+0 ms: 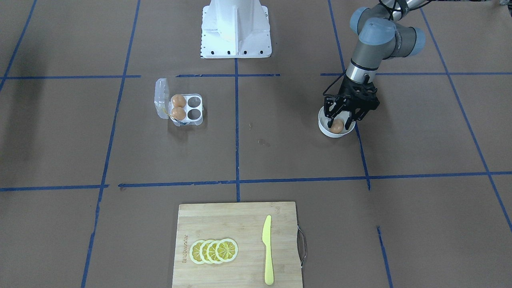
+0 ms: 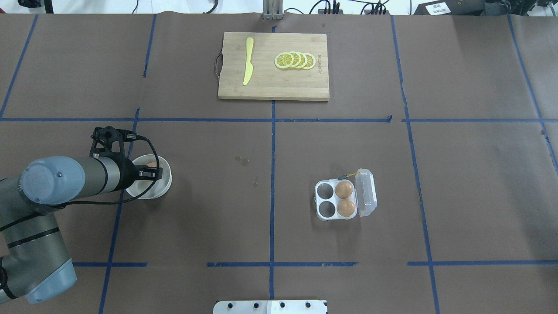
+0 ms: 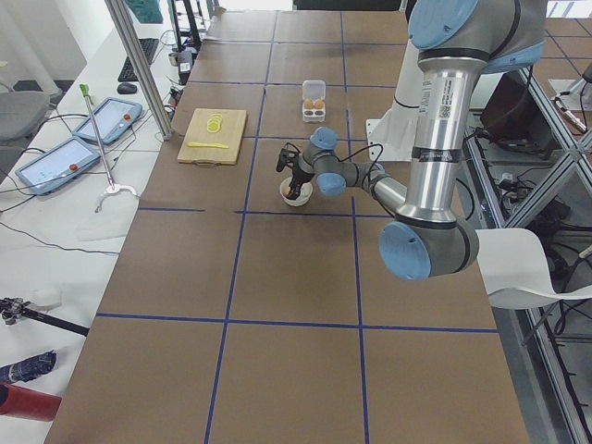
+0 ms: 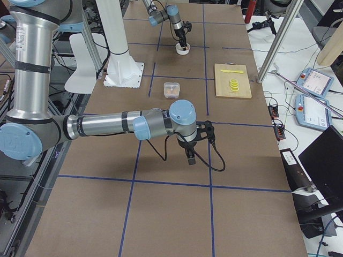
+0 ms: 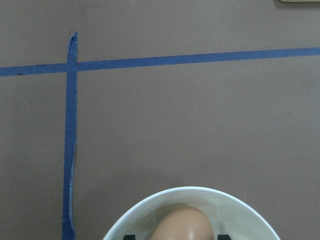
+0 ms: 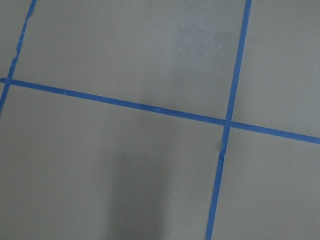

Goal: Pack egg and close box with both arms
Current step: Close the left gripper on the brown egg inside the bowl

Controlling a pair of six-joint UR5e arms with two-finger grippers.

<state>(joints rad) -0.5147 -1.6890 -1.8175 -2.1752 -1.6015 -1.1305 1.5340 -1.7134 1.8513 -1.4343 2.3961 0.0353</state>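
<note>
One orange-brown egg lies in a round white bowl. My left gripper is lowered into the bowl, open, with its fingers on either side of the egg. The left wrist view shows the egg between two dark fingertips, with gaps on both sides. The clear box stands with its lid open, and two eggs fill the cells next to the lid. My right gripper shows only in the exterior right view, above bare table; I cannot tell whether it is open or shut.
A wooden cutting board at the operators' edge holds lemon slices and a yellow knife. The white pedestal stands at the robot's side. Blue tape lines cross the brown table.
</note>
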